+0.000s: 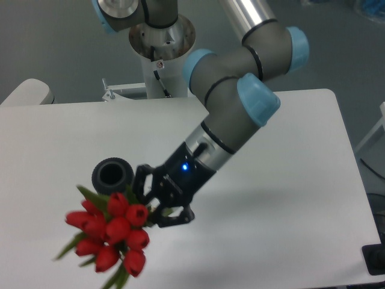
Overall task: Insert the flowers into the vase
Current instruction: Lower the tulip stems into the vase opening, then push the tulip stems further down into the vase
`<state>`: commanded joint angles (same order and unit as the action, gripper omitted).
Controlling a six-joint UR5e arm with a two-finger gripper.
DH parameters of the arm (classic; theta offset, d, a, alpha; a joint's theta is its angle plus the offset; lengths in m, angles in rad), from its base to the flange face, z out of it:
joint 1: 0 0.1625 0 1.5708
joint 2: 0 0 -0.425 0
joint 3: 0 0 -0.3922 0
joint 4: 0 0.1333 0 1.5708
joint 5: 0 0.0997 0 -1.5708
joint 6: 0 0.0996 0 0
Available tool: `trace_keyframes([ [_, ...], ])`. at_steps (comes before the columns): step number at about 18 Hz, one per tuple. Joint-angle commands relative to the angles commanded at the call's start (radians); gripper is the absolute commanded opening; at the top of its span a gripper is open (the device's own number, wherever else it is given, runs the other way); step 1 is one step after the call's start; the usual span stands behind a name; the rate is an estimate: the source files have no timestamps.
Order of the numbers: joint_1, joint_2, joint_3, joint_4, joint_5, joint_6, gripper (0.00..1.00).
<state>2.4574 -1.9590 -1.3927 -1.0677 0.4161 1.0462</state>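
Observation:
The flowers (112, 233) are a bunch of red tulip buds with green leaves, held in the air at the lower left, buds pointing toward the camera. My gripper (157, 203) is shut on their stems, which are mostly hidden behind the buds and fingers. The vase (112, 175) is a dark ribbed cylinder standing upright on the white table (283, 198), its round mouth open. It is just above and behind the flowers in the picture, left of my gripper. The stems are not yet over the mouth.
The arm's base column (161, 45) stands at the table's back edge. The arm's elbow and forearm (240, 102) reach across the table's middle. A pale rounded object (27, 91) sits at the far left edge.

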Motion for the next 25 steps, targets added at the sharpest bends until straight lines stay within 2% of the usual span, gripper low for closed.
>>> trace_keyframes([
  [3,0.012,0.023,-0.057,0.020,-0.103,0.002,0.06],
  [5,0.020,0.072,-0.147,0.086,-0.187,0.002,0.06],
  [6,0.020,0.092,-0.182,0.118,-0.197,0.002,0.06],
  [8,0.025,0.126,-0.247,0.147,-0.197,0.003,0.06],
  [25,0.034,0.166,-0.361,0.158,-0.292,0.046,0.10],
])
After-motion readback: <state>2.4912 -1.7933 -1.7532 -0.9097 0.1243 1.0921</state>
